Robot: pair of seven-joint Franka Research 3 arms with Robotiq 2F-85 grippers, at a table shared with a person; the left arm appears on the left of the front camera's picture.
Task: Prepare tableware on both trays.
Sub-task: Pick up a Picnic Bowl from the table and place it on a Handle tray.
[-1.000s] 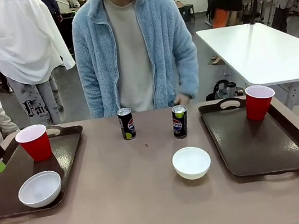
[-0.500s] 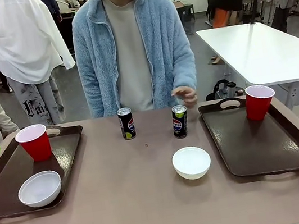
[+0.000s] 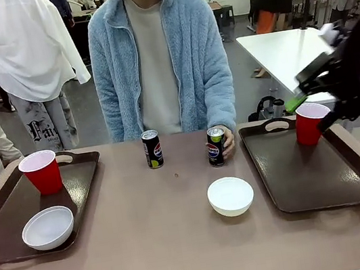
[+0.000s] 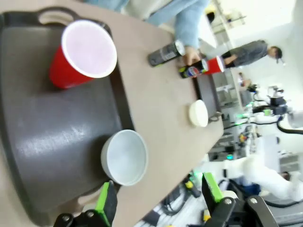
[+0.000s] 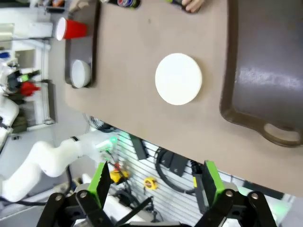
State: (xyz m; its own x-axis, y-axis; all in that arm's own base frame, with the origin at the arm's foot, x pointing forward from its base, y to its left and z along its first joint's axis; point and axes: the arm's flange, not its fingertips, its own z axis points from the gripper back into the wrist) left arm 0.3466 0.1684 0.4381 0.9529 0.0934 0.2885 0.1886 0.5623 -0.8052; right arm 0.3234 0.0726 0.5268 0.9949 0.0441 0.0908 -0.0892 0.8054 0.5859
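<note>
Shows right claw (image 5: 155, 187) spread wide, empty, high over table (image 3: 186, 257) near right tray (image 3: 324, 177) with right cup (image 3: 311, 122). Shows left claw (image 4: 158, 196) also apart, empty, over left tray (image 3: 83, 191) holding left cup (image 3: 41, 172) and left bowl (image 3: 47, 228). Finds middle bowl (image 3: 231, 195), left can (image 3: 152, 148) and right can (image 3: 217, 146) on bare table between trays, person's hand (image 3: 228, 142) touching right can.

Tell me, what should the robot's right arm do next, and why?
Probably the open right gripper should lower toward the small round white bowl lying on the table. The right dark brown plastic tray holds a red plastic cup but no bowl; the left tray already has both. The person's hand is on one slim black soda can.
</note>
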